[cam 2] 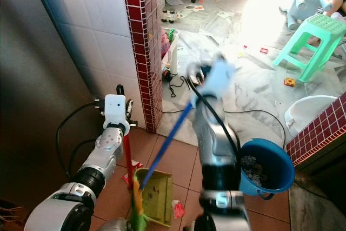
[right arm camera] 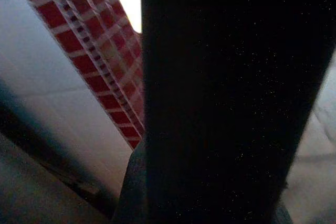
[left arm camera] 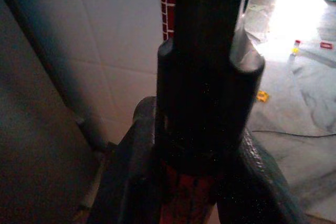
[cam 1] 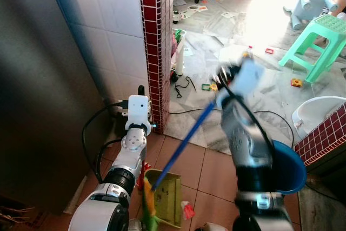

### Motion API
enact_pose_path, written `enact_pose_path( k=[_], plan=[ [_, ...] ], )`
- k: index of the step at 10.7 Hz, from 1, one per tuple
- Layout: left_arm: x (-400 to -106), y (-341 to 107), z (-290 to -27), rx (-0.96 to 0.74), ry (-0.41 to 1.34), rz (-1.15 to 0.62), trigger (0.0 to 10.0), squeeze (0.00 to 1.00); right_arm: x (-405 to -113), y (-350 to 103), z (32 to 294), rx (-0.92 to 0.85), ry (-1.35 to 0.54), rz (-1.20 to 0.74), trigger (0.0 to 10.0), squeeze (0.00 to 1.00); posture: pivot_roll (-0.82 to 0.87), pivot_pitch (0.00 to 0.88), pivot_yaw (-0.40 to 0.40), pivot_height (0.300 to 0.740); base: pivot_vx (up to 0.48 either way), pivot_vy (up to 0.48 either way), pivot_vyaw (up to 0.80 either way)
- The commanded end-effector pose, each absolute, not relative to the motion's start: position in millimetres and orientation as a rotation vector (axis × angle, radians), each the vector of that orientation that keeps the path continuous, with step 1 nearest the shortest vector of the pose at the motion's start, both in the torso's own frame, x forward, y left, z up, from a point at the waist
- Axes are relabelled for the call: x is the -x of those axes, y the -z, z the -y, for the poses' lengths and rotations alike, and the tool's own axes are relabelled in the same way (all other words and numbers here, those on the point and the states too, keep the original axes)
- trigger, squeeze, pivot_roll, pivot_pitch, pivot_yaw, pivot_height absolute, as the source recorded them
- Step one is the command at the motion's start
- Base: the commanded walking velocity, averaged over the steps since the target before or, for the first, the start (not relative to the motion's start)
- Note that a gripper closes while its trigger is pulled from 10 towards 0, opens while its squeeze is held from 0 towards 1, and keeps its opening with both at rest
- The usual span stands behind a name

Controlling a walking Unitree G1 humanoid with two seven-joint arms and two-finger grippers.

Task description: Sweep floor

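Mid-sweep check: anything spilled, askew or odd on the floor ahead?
Yes. Papers and small toy pieces lie scattered over the pale floor beyond the red-tiled pillar, and a black cable trails loose near its base. A red scrap sits beside the green dustpan, not in it.

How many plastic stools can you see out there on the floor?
2: a green stool standing upright on the marble floor, and a pale blue stool tipped over behind it. More may be hidden.
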State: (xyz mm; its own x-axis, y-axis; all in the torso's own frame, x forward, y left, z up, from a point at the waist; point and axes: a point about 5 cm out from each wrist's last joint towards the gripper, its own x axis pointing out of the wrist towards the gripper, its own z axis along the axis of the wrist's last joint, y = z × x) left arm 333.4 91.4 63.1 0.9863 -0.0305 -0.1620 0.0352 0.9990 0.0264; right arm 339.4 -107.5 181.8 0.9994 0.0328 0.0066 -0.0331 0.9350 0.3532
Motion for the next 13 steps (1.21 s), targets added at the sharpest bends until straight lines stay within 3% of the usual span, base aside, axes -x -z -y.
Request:
enact_pose_path(
  k=[1,3,7,10,13],
  plan=[
    [-327.5,-53.2,-80.6,0.064,0.067,-0.225,10.0,0.0,-339.4,-212.3,102.6,-0.358,-0.112,0.134,10.0,0.0,-0.16,0.002,0.017,0.74,0.0,0.0,0.0],
    [-333.5,-66.7,-82.6,0.113,0.06,-0.16,10.0,0.0,-338.8,-229.6,112.7,-0.196,-0.197,0.253,10.0,0.0,-0.16,0.0,0.017,0.74,0.0,0.0,0.0],
    [-340.0,-105.6,-109.9,0.072,-0.026,0.044,10.0,0.0,-330.9,-239.6,154.4,0.035,-0.06,0.415,10.0,0.0,-0.14,0.0,0.012,0.74,0.0,0.0,0.0],
    [-321.7,-130.2,-118.2,0.11,-0.006,0.138,10.0,0.0,-321.8,-219.4,159.4,0.072,0.006,0.392,10.0,0.0,-0.12,0.0,0.029,0.74,0.0,0.0,0.0],
    [-299.6,-137.8,-129.0,0.089,0.041,0.126,10.0,0.0,-316.1,-195.7,164.1,0.089,0.049,0.34,10.0,0.0,-0.09,0.0,0.03,0.74,0.0,0.0,0.0]
  ],
)
